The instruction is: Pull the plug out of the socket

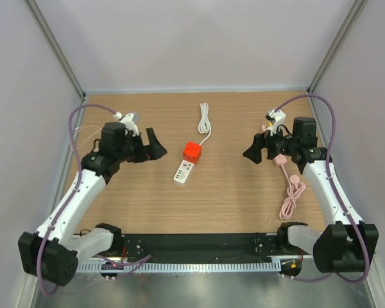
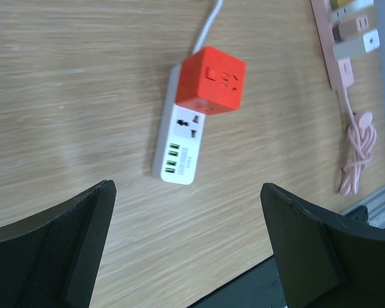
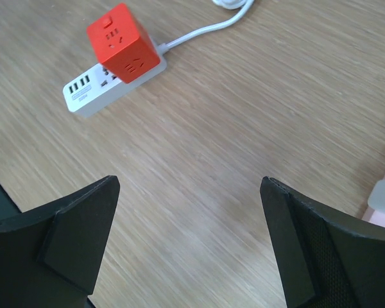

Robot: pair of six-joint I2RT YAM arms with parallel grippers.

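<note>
A red cube plug (image 1: 192, 151) sits plugged into the far end of a white socket strip (image 1: 183, 172) lying at the table's middle. In the left wrist view the plug (image 2: 212, 81) and the socket strip (image 2: 179, 151) lie ahead of my left gripper (image 2: 187, 187), which is open and holds nothing. My left gripper (image 1: 155, 144) hovers left of the plug, apart from it. My right gripper (image 1: 255, 149) hovers to the plug's right, open and holding nothing. The right wrist view shows the plug (image 3: 123, 43) and the strip (image 3: 93, 90) far ahead of the right gripper (image 3: 190, 182).
The strip's white cord (image 1: 205, 119) runs coiled toward the back wall. A pink power strip with a coiled pink cable (image 1: 289, 192) lies under my right arm at the right side. A black rail (image 1: 199, 244) runs along the near edge. Walls enclose the table.
</note>
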